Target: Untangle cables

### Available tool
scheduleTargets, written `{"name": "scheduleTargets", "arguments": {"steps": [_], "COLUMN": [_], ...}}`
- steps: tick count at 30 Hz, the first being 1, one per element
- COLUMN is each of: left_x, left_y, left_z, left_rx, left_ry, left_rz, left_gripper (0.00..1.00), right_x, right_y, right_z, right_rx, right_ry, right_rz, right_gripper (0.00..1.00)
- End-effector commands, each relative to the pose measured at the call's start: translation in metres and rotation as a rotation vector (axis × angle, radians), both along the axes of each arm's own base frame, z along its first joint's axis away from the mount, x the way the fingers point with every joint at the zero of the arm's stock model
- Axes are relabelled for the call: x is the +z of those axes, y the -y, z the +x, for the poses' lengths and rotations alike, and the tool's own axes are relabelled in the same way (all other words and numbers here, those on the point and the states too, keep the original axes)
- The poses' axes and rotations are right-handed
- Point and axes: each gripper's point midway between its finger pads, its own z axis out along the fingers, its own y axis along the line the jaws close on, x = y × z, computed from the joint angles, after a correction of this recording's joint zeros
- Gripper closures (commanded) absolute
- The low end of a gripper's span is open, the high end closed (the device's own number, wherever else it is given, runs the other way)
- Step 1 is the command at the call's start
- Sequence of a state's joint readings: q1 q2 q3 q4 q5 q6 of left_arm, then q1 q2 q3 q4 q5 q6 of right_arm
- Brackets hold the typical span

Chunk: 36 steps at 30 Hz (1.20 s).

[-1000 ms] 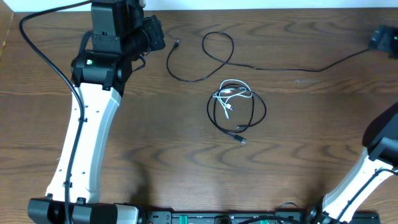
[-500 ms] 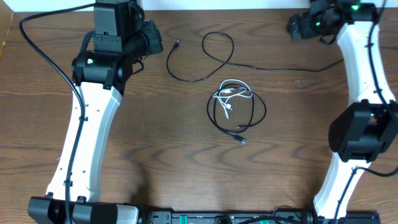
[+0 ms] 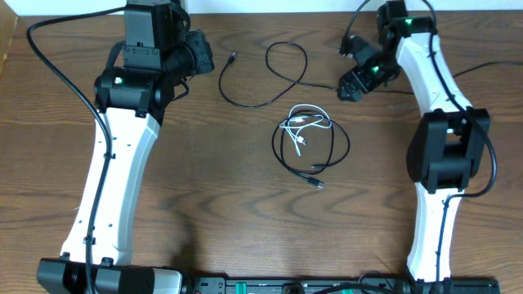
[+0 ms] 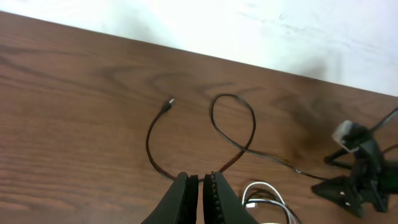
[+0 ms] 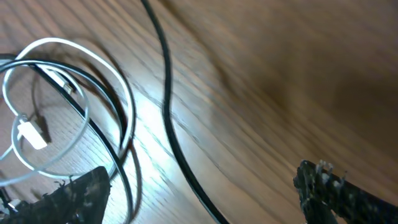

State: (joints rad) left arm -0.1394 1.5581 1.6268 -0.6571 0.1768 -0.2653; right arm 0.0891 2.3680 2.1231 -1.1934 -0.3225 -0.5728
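Note:
A long black cable [image 3: 282, 73] makes a loop at the back of the table and runs off to the right. A white cable [image 3: 306, 124] and a second black cable [image 3: 327, 155] lie coiled together in the middle. My right gripper [image 3: 353, 83] is open and hovers low over the long black cable, which passes between its fingers in the right wrist view [image 5: 166, 106]; the white coil [image 5: 37, 93] lies to its left there. My left gripper [image 3: 202, 51] is shut and empty, above the table left of the loop [image 4: 233, 127].
The brown wooden table [image 3: 204, 204] ends at a white wall along the back. The left arm's white link [image 3: 114, 180] crosses the left side, and the right arm [image 3: 445, 155] stands along the right.
My right arm has swung in from the far right edge to the back middle, lowering its open gripper over the long black cable. The left arm and the cables have not moved.

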Motion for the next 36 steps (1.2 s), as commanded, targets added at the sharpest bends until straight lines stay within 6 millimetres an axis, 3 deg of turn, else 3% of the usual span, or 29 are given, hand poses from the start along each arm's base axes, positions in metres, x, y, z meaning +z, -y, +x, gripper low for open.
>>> {"name": "scheduleTargets", "arguments": {"steps": [1,3,9,13,14,16,18,20,24,28,32,36], "left_x": [-0.009,-0.009,-0.008,-0.009,-0.009,-0.009,-0.009,-0.009,-0.006,-0.005,-0.005,-0.005], "left_y": [-0.005,-0.005,-0.005,-0.005,-0.005,-0.004,-0.005,-0.004,-0.004,-0.004,-0.004,-0.004], "left_z": [0.001,0.001,0.002,0.001,0.001,0.001,0.001,0.001,0.003,0.004,0.004,0.005], "left_rx": [0.010,0.010,0.010,0.010,0.010,0.010,0.010,0.010,0.010,0.010,0.010,0.010], "left_ry": [-0.019,-0.020,-0.018,-0.020,-0.020,-0.020,-0.020,-0.019,-0.007,0.000,0.000,0.001], "left_rz": [0.018,0.018,0.018,0.018,0.018,0.018,0.018,0.018,0.016,0.015,0.015,0.015], "left_gripper": [0.89,0.89,0.89,0.89,0.89,0.89,0.89,0.89,0.89,0.89,0.89,0.89], "right_x": [-0.018,-0.031,-0.031,-0.030,-0.027,-0.010,0.015,0.054,0.145,0.235,0.292,0.321], "right_y": [-0.011,-0.009,-0.009,-0.012,-0.013,-0.010,-0.004,0.008,0.061,0.144,0.234,0.308], "right_z": [-0.001,0.001,0.018,0.024,0.030,0.044,0.060,0.077,0.102,0.095,0.061,0.024], "right_rx": [0.047,0.036,-0.001,-0.034,-0.085,-0.183,-0.265,-0.347,-0.578,-0.799,-1.014,-1.180], "right_ry": [-0.021,-0.034,0.021,0.032,0.041,0.071,0.116,0.191,0.372,0.573,0.706,0.777], "right_rz": [0.029,0.018,0.031,0.039,0.049,0.074,0.101,0.130,0.141,0.083,-0.036,-0.110], "right_gripper": [0.17,0.30,0.35,0.66,0.78,0.96,0.99,0.99,0.99,0.99,0.99,0.99]}}
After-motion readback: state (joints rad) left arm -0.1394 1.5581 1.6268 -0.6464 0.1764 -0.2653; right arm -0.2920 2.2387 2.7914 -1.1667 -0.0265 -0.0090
